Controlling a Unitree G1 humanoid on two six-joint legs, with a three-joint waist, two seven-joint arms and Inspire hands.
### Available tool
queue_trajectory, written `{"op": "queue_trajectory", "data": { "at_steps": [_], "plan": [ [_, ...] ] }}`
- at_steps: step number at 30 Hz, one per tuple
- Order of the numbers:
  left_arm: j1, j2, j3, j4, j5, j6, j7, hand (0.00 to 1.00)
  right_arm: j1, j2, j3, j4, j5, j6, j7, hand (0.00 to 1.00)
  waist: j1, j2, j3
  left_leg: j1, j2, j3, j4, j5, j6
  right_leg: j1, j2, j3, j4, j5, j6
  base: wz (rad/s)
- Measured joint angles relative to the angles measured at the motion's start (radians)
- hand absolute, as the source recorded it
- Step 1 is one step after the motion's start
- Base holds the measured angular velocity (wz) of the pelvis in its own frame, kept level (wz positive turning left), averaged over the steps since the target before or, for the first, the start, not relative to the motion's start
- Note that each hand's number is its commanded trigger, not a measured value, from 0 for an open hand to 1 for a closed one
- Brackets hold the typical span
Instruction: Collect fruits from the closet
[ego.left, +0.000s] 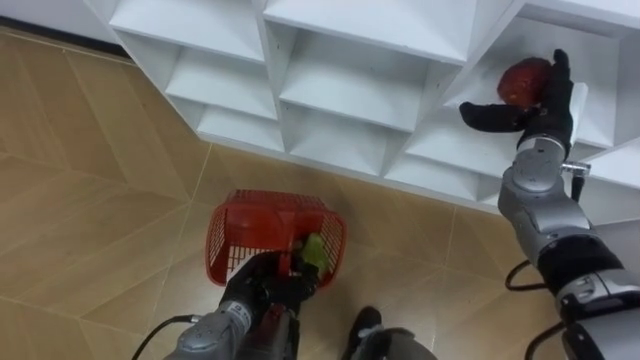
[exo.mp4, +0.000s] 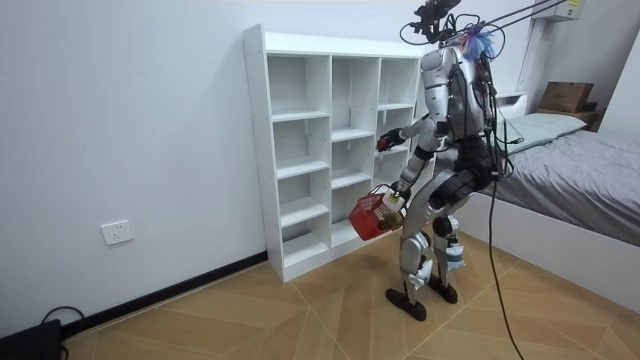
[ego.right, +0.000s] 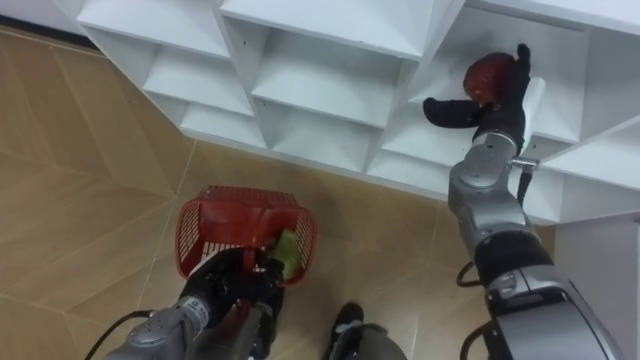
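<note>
A big white shelf (exo.mp4: 257, 150) with many open boxes is seen against the wall. The robot is stood right in front of it on the wooden floor (ego.left: 90, 170). A bed (exo.mp4: 590, 170) is seen behind the robot, on the room view's right.

A red basket (ego.left: 230, 240) is held low over the floor, in front of the robot's legs. It is gripped by the left hand (ego.left: 262, 290), whose fingers are curled tight round the basket's handle. A green fruit (ego.left: 314, 250) is seen inside the basket, close to that hand.

The right arm is stretched up into one of the shelf's boxes on the robot's right. A red fruit (ego.left: 522, 80) is kept in that box. The right hand (ego.left: 545, 112) is placed against it. Its fingers are held straight up along the fruit's side, and its thumb is spread wide under the fruit. The fruit is touched by the hand, but the hand is not closed round it.
</note>
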Motion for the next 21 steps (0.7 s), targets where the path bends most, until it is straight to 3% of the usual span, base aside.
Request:
{"op": "queue_trajectory", "data": {
  "at_steps": [2,21],
  "plan": [
    [0.001,0.0,0.0,0.0,0.0,0.002,0.0,1.0,0.0,-0.019,0.0,0.0,-0.001,0.0,0.005,1.0,0.0,0.0,0.0,0.001,0.0,0.0,0.0,0.0,0.0,0.0,0.001,0.001,0.0,0.0,0.0,0.0],
    [0.006,0.0,-0.007,-0.002,0.0,-0.002,0.0,1.0,0.005,-0.018,0.002,0.01,-0.007,0.001,0.013,1.0,0.0,-0.001,0.0008,0.002,-0.001,0.0,-0.005,0.0,-0.001,0.0,0.0,0.001,-0.001,-0.003,0.001,0.0]
  ]
}}
